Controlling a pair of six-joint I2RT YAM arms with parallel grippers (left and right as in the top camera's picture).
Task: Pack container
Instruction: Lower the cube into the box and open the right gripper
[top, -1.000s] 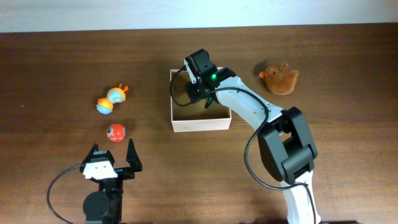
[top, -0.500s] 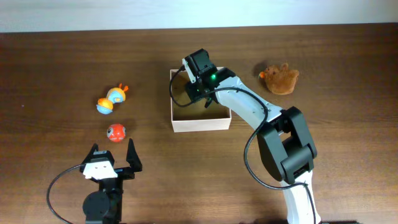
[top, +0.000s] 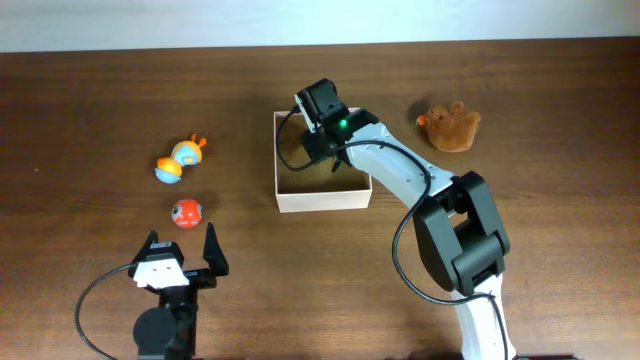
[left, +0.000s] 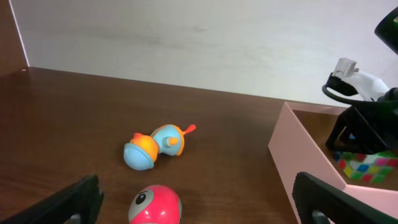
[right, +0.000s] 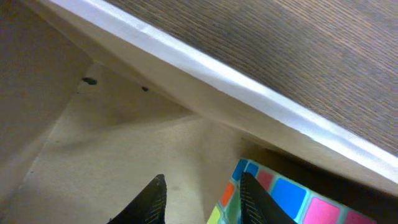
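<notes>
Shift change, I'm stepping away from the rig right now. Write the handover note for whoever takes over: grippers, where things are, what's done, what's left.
Left gripper: open and empty, at the near side of the table, close to the red ball.
Right gripper: down inside the container, jaws apart with only the floor between them. The coloured cube is just outside one finger.
Done: the cube is in the container.
Left: three toys are outside it on the table. The red ball and the blue-and-orange toy are to its left, the brown plush to its right.
</notes>
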